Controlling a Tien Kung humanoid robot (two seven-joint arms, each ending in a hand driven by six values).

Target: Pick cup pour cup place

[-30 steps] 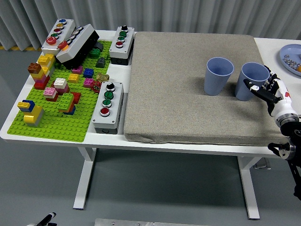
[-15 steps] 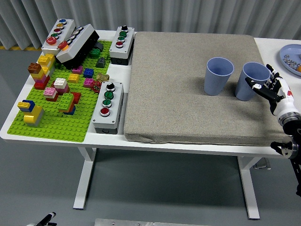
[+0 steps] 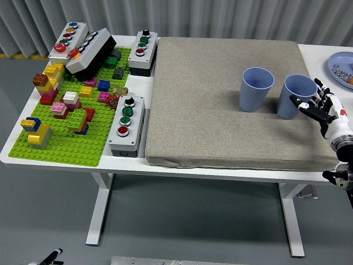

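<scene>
My right hand (image 3: 319, 106) is spread open just beside the right cup (image 3: 294, 96), holding nothing. At its 9 o'clock stands the left cup (image 3: 256, 88), both on the grey mat (image 3: 209, 121). A careless closing may tip the cup

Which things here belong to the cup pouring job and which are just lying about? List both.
Job: left blue paper cup; right blue paper cup; robot's right hand, open beside the right cup.

Lying about: green brick baseplate with coloured bricks; grey button boxes; blue plate; grey fabric mat.
</scene>
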